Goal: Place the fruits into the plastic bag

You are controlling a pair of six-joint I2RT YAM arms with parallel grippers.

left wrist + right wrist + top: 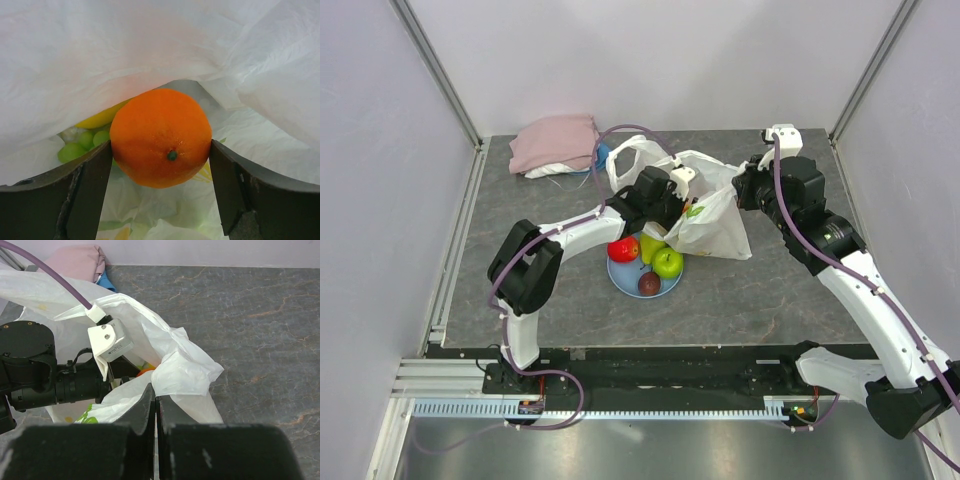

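The white plastic bag (pixel 715 225) lies behind the light-blue plate (pixel 625 280). My left gripper (pixel 665 195) reaches into the bag's mouth and is opening around the orange (pixel 160 135), which sits between both fingers (pixel 95 175). Green grapes (pixel 80 145) and the yellow mango (pixel 100 119) lie deeper in the bag (pixel 150 45). My right gripper (pixel 156 400) is shut on a fold of the bag's rim (pixel 180 370) and holds it up. On the plate sit the red apple (pixel 623 248), pear (pixel 650 245), green apple (pixel 668 262) and the small dark fruit (pixel 649 283).
A folded pink cloth (pixel 555 143) lies at the back left, with something blue (pixel 603 152) beside it. The enclosure's walls and metal posts ring the dark stone-patterned table (pixel 770 290). The left arm's camera mount (pixel 107 337) is close to the bag's mouth.
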